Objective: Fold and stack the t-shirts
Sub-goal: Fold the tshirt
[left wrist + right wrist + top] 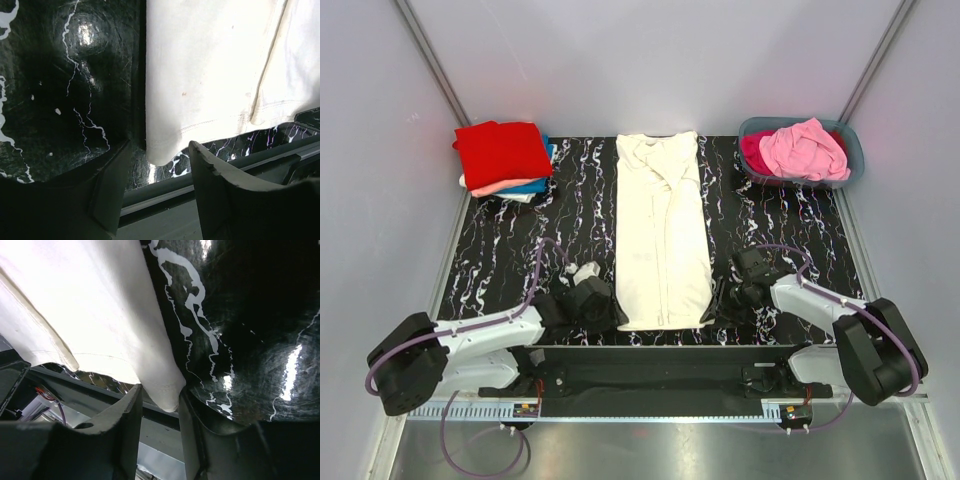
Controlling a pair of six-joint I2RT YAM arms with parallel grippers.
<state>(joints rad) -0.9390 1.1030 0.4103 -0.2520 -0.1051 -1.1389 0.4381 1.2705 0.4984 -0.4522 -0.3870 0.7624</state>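
The large cream t-shirt [662, 230] lies folded into a long strip down the middle of the black marbled table [780, 225]. My left gripper [608, 305] is at its near left corner. In the left wrist view the gripper [160, 146] is open, with the shirt's corner [162, 152] between the fingers and a gap on each side. My right gripper [718, 298] is at the near right corner. In the right wrist view the gripper [159, 390] is open but narrower, with the cream corner [167, 395] between the fingers and touching both.
A stack of folded shirts, with a red t-shirt [502, 152] on top, sits at the back left. A grey-blue tub [848, 170] at the back right holds a pink shirt [802, 148] and a magenta one. The table's near edge rail [660, 352] runs just on the near side of both grippers.
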